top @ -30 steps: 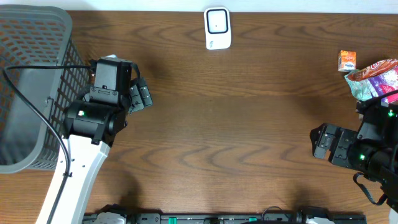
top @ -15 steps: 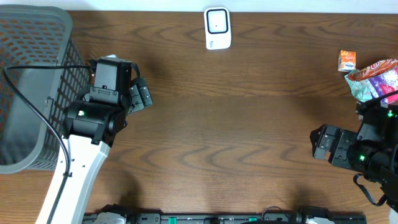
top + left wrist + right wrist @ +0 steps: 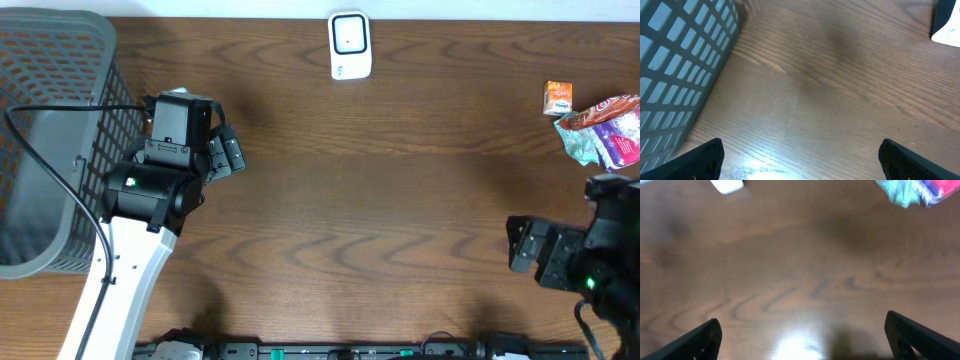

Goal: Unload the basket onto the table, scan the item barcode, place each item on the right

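Snack packet point(image 3: 603, 128) lies crumpled on the tabletop point(image 3: 400, 200) at the right edge of the overhead frame, long axis unclear. Right arm point(image 3: 585, 255) is nearer; the packet sits above-right of its jaws. Left arm point(image 3: 150, 190) is far left. Both arms' jaws apart, empty.

left arm point(image 3: 125, 270): white link, black joints; right pincer point(image 3: 516, 245) seemingly black.

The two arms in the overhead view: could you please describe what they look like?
The left arm has a white lower link and a black upper housing with a small green light, and a thin black cable loops off it. The right arm shows all black, with a green light. The left gripper and right gripper have blocky black fingers.
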Robot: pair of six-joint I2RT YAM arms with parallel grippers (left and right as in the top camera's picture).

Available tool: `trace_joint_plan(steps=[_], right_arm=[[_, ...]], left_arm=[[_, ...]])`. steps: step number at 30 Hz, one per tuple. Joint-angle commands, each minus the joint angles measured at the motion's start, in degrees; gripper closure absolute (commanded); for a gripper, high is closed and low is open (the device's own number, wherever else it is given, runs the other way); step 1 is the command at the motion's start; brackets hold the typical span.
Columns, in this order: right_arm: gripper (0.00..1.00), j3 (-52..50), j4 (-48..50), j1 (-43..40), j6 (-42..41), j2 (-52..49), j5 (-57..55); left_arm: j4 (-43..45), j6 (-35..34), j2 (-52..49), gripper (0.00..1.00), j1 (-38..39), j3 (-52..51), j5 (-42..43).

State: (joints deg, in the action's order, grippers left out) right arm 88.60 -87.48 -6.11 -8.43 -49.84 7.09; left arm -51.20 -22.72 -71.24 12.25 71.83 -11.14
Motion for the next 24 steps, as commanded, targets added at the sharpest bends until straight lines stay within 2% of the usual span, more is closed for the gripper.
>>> trace_joint_plan(steps=[1,12,24], right_arm=[[0.01,-2.14,2.08,0.22,4.46,3.28,3.28],[0.01,-19.91,20.96,1.79,17.84,16.76,17.07],[0.01,-43.56,47.84,8.46,18.82,32.52,18.12]], left_arm=[[-0.20,-0.50,0.50,0.02,-0.13,0.39,-1.14],[-0.20,-0.50,0.50,0.02,-0.13,0.39,-1.14],[-0.20,-0.50,0.50,0.02,-0.13,0.39,-1.14]])
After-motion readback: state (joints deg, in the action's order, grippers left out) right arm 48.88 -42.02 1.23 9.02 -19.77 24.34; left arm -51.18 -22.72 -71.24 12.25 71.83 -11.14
